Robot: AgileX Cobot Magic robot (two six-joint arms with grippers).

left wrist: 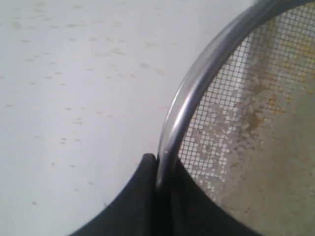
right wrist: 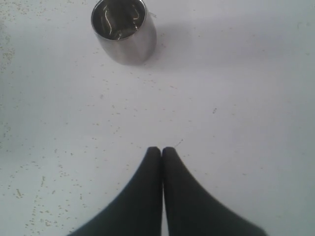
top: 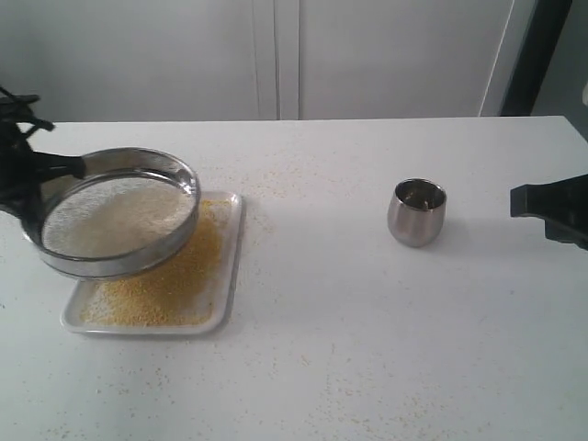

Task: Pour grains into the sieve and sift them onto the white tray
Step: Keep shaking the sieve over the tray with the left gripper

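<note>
The round steel sieve [top: 115, 216] hangs tilted above the white tray [top: 231, 248] at the left of the table. My left gripper [left wrist: 162, 164] is shut on its rim [left wrist: 189, 93]. Whitish grains [top: 110, 216] lie on the mesh [left wrist: 231, 98] inside it. Golden-yellow grains [top: 179, 276] cover most of the tray beneath. My right gripper [right wrist: 161, 150] is shut with nothing in it, hovering over bare table at the right edge, apart from the cup.
A small steel cup [top: 417, 212] stands upright right of centre, seen from above as cup [right wrist: 123, 29]. Stray grains dot the white tabletop [top: 367, 322] around the tray and toward the front. A wall stands behind the table.
</note>
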